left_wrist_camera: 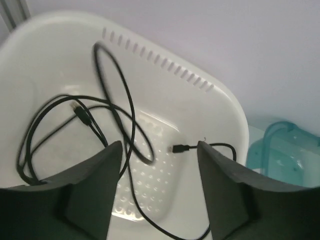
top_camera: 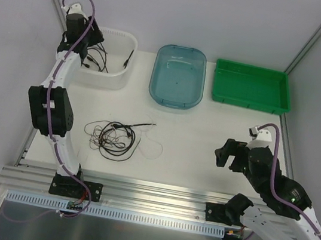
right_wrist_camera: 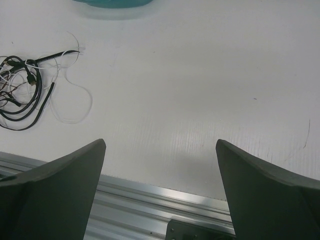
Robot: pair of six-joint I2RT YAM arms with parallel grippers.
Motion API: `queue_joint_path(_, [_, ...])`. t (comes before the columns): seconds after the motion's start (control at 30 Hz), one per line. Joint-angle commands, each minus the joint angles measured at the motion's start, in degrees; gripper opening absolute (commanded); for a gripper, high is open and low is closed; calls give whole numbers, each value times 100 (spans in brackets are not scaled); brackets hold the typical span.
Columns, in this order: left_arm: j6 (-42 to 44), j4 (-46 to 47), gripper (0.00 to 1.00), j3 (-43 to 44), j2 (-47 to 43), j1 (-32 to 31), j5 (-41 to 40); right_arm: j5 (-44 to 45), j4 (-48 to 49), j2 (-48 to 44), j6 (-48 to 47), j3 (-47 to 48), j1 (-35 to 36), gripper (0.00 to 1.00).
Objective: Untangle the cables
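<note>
Overhead, the left gripper (left_wrist_camera: 159, 146) hangs partly open, empty, above a black cable (left_wrist_camera: 82, 116) lying in the white basket (left_wrist_camera: 220, 100). The right gripper (right_wrist_camera: 160, 142) gapes wide over the tabletop (right_wrist_camera: 200, 75), apart from the tangled cables (right_wrist_camera: 25, 90).

The counter (top_camera: 207, 133) is a white, matt sheet with a fine ribbed grain. Along its near edge runs a brushed metal rail (top_camera: 149, 192). At far left, the basket (top_camera: 115, 65) is smooth, glossy white plastic, its floor dimpled with small holes. The tub (top_camera: 178, 75) is shiny see-through blue plastic; the tray (top_camera: 251, 85) is opaque green plastic. The cables (top_camera: 115, 137) have smooth black sheaths, some thin white. The fingers (right_wrist_camera: 55, 185) of the right pincer (right_wrist_camera: 160, 145) are matt dark grey plastic.
</note>
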Motion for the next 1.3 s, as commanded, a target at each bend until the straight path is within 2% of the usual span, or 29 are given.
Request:
queue_joint_path(0.0, [-404, 320, 66, 69, -269, 66, 528, -48, 122, 169, -119, 21, 23, 97])
queue_joint_path(0.03, [-404, 320, 78, -10, -461, 66, 545, -91, 139, 187, -111, 13, 14, 97])
queue_joint_path(0.07, [-413, 311, 95, -185, -585, 57, 545, -127, 183, 179, -119, 4, 23, 97])
queue_joint_path(0.1, [-431, 294, 99, -308, -925, 65, 528, -171, 210, 213, -111, -5, 14, 97])
queue_joint_path(0.27, [-773, -39, 99, -1652, -2192, -13, 475, -645, 429, 354, -111, -110, 23, 97])
queue_joint_path(0.33, [-808, -566, 99, -2283, -2842, -197, 467, -881, 491, 520, -93, -119, 14, 97])
queue_joint_path(0.5, [-660, -1594, 99, -3665, -4256, -1023, 159, -1427, 588, 916, -41, -145, 40, 97])
queue_joint_path(0.53, [-642, -1779, 99, -4093, -4416, -1355, -189, -1550, 614, 952, -49, -172, 49, 97])
queue_joint_path(0.6, [-694, -2341, 99, -4500, -4785, -1568, -307, -1656, 693, 1057, 12, -259, 119, 97])
queue_joint_path(0.73, [-1159, -2931, 99, -5615, -5033, -1780, -254, -1692, 895, 1259, 153, -470, 312, 97])
queue_joint_path(0.83, [-1458, -2985, 99, -6038, -4928, -2043, -290, -1657, 1124, 1444, 337, -672, 505, 97])
queue_joint_path(0.93, [-1678, -2985, 99, -6075, -4463, -2552, -438, -1621, 1396, 1663, 566, -804, 751, 97])
queue_joint_path(1.03, [-1915, -2941, 93, -6032, -3839, -3150, -527, -1490, 1589, 1909, 750, -858, 1032, 97])
queue_joint_path(1.07, [-1994, -2915, 83, -6014, -3551, -3343, -588, -1411, 1642, 1962, 777, -857, 1112, 97])
queue_joint_path(1.17, [-2276, -2756, 68, -5874, -3101, -4064, -623, -1165, 1695, 2217, 865, -831, 1341, 97])
queue_joint_path(1.2, [-2337, -2713, 55, -5812, -3013, -4231, -624, -1077, 1721, 2270, 882, -831, 1384, 97])
queue_joint_path(1.27, [-2452, -2668, 43, -5557, -2811, -4741, -632, -989, 1766, 2358, 970, -822, 1464, 97])
